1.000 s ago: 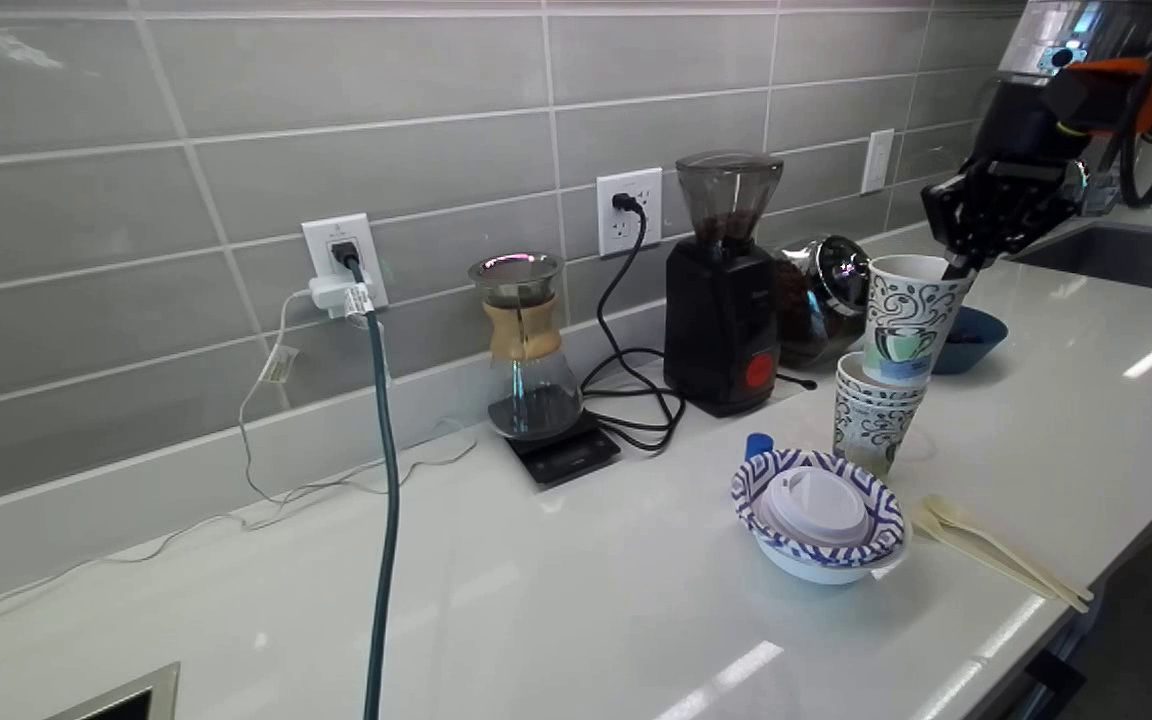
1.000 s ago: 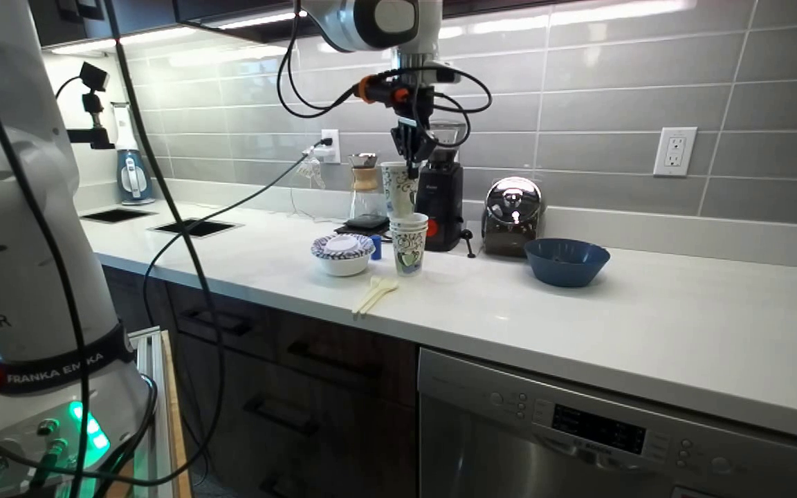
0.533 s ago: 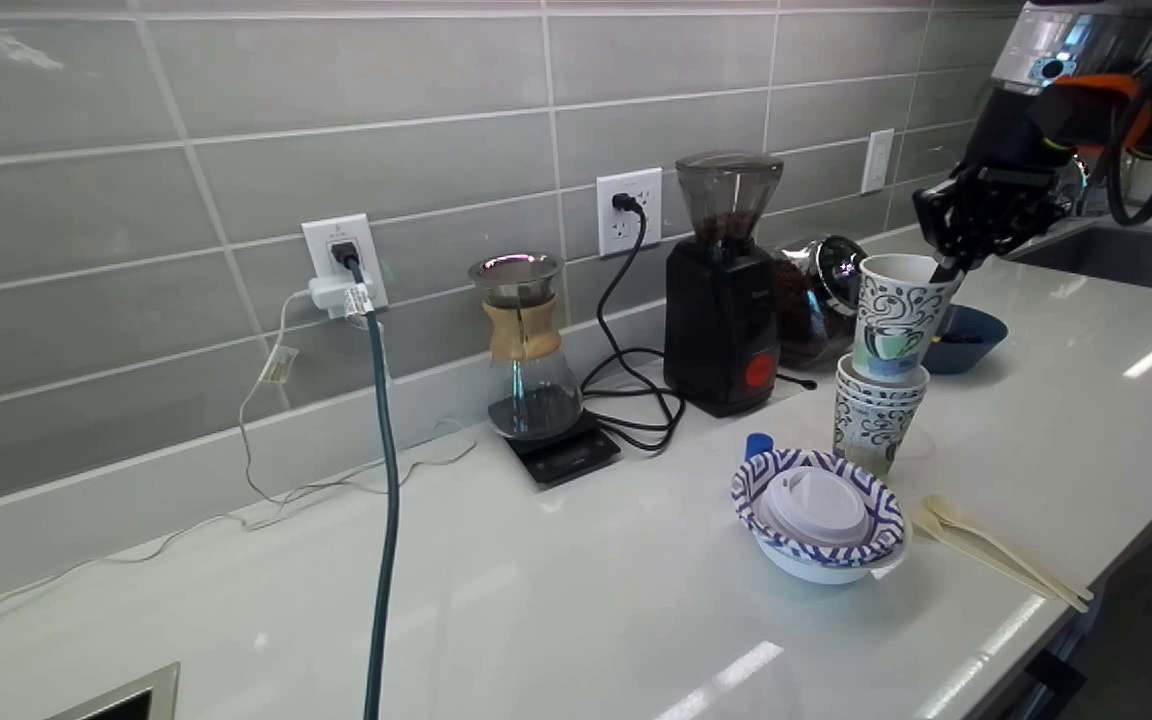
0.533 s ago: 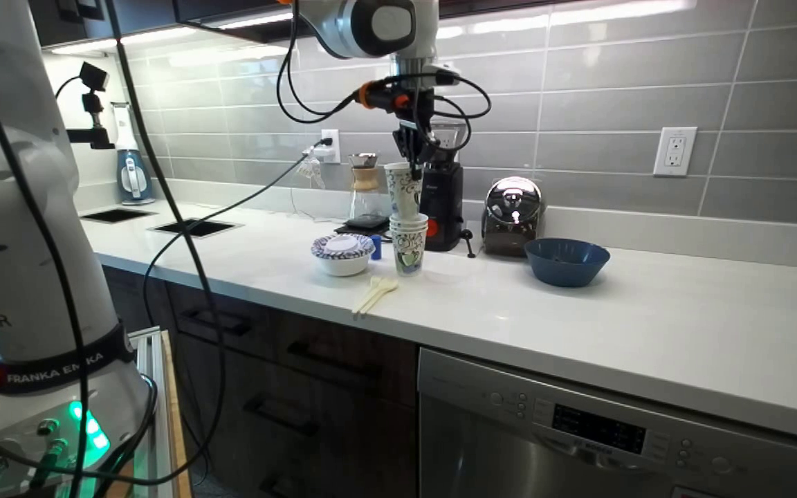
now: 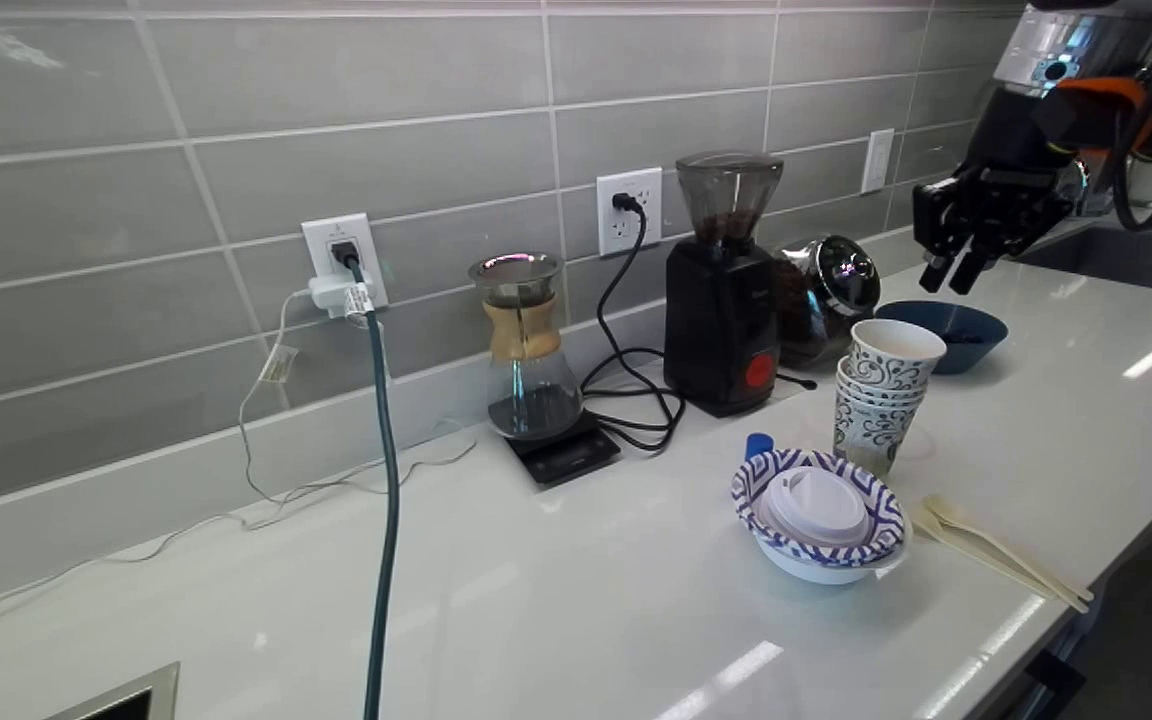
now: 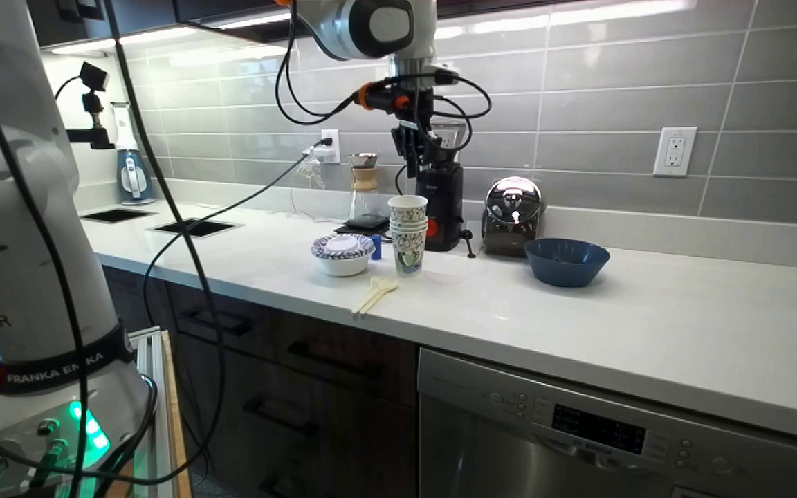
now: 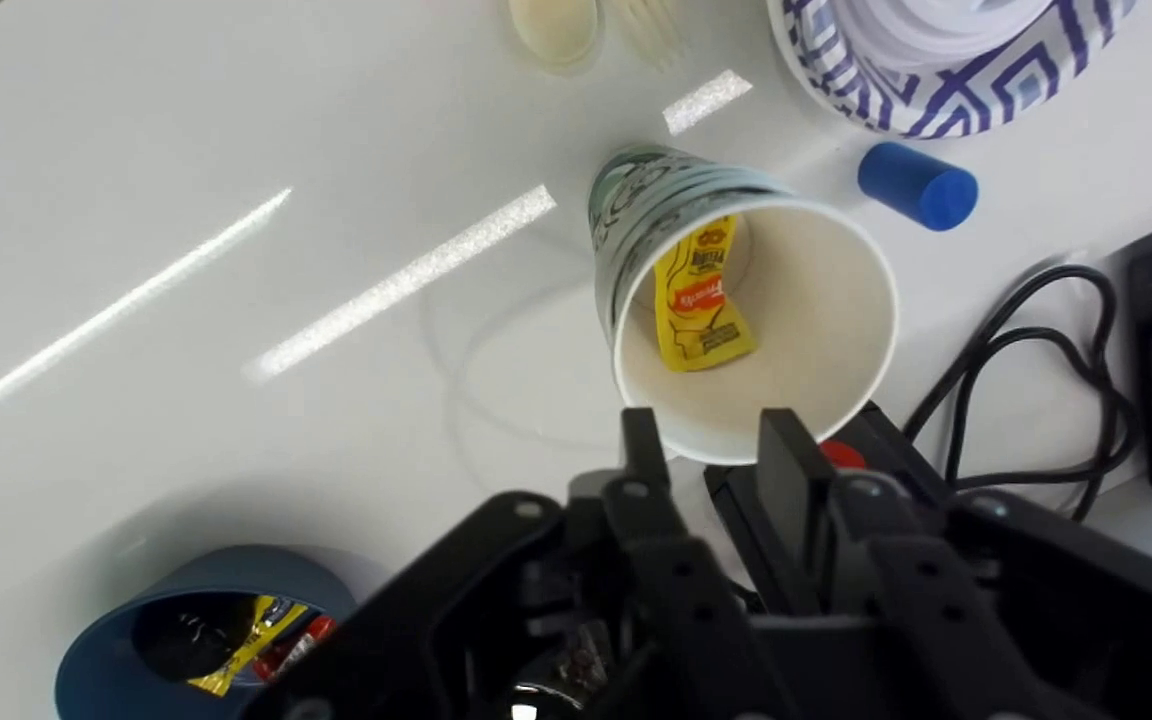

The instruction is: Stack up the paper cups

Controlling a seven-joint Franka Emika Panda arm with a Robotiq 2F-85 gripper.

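The white paper cups with blue-green patterns stand upright in one stack (image 5: 868, 428) on the counter, also in an exterior view (image 6: 409, 251). The top cup (image 5: 893, 362) sits in the stack with more of its wall showing above the rims than the lower cups. In the wrist view I look into the top cup (image 7: 816, 300), where a yellow packet (image 7: 701, 305) lies. My gripper (image 5: 948, 285) is empty and open with a modest gap, above the stack and apart from it. In the wrist view its fingertips (image 7: 701, 425) overlap the cup's near rim.
A patterned bowl (image 5: 758, 480) with a white lid (image 5: 816, 505) stands beside the stack, near a blue cap (image 5: 758, 445) and pale cutlery (image 5: 1001, 550). The black coffee grinder (image 5: 721, 320), glass jar (image 5: 826, 300) and dark blue bowl (image 5: 971, 350) stand behind.
The cup that was held tilted above the stack has dropped into it and stands upright. The gripper has opened and let go of it, staying at nearly the same height.
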